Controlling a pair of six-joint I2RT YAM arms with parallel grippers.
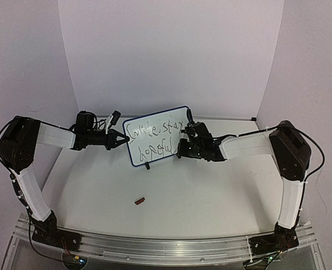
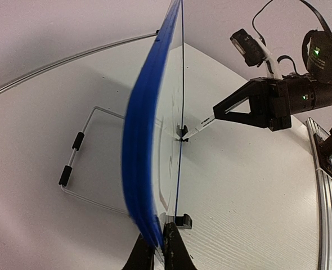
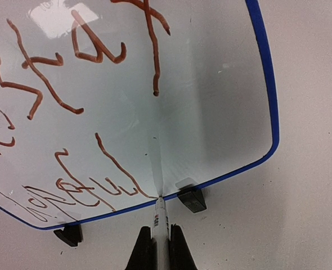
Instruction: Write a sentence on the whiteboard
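Right fingers: the right gripper [image 3: 160, 233] has its two dark fingers pressed onto the barrel of a slim white marker [image 3: 160, 216], which sticks out straight ahead of them.
Marker tip: just beyond the fingers, touching the lower edge of the writing face, at the tail of the last letter.
Left fingers: the left gripper [image 2: 157, 244] is pinched on the side edge of the small white whiteboard with rounded corners and a thin blue frame [image 3: 222, 112], holding it upright.
Board position: between the two grippers, standing on small black feet [image 3: 191, 199]; a bent wire stand [image 2: 76, 152] lies beyond its back, well apart from the left fingers.
Done: the sentence [image 1: 153, 132] fills two lines of thin, uneven reddish-brown handwriting; the wording is hard to read with confidence.
Left: by the look of it, very little, perhaps a closing stroke, then lifting the marker clear of the board.
Farther out: a small dark red cap-like piece [image 1: 139, 200] lies on the white table [image 1: 211, 197], well apart from both grippers.
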